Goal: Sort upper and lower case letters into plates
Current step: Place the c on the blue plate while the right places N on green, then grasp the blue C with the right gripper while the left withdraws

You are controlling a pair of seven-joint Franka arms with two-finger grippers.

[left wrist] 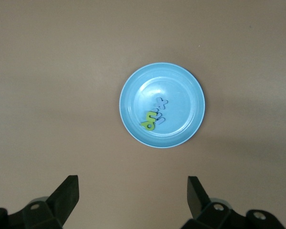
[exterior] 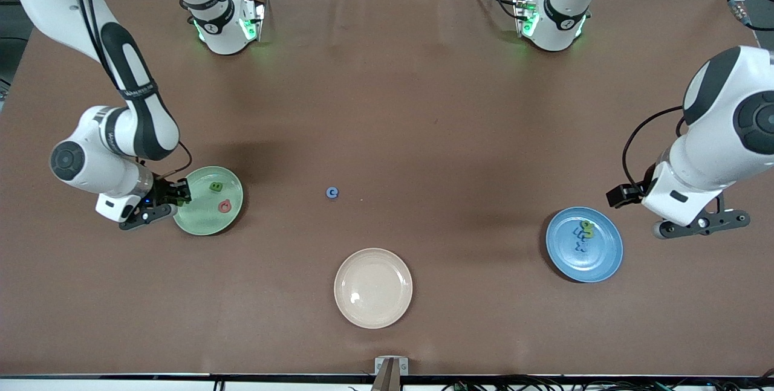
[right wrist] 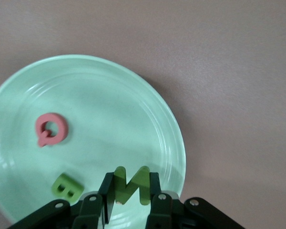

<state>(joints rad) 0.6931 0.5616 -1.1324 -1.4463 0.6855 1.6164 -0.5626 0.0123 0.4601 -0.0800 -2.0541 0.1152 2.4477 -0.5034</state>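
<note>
Right gripper (right wrist: 128,202): over pale mint-green glossy plate (exterior: 196,222), jaws clamped on green letter N (right wrist: 131,183) | left gripper (left wrist: 133,195): jaws wide, empty, moving high up near medium-blue plate (left wrist: 186,129) | small blue letter c (exterior: 332,193): mid-table.

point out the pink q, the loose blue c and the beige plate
pink Q (right wrist: 51,130), right wrist view, on its ring.
blue c (exterior: 332,193), front view, on its body.
beige plate (exterior: 373,287), front view, on its bare centre.

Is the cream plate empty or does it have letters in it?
Empty: the cream plate shows only bare glaze, and one blue letter lies on the table.
</note>
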